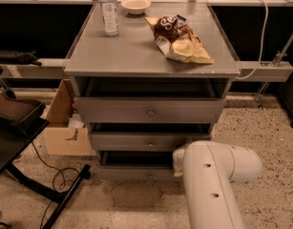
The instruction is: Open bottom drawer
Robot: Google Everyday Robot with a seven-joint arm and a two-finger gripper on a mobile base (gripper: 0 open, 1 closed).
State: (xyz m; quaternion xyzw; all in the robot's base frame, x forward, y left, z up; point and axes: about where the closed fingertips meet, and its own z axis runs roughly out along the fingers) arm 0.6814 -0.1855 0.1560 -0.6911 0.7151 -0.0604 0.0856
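I see the bottom drawer (pixel 131 172) low in the centre of the frame, standing a little way out, its inside dark (contents unclear). The gripper (pixel 178 161) sits at the drawer's right end, mostly behind the white arm (pixel 217 175); I cannot tell its grip.

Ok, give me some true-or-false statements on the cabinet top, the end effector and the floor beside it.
A chip bag lies on the cabinet top. True.
The bottle stands right of the bowl. False: it stands left of it.
The end effector hovers in plain view over the cabinet top. False: it is low by the drawer, only partly in view; the white arm covers the bottom drawer's right end.
A cardboard box sits left of the cabinet. True.
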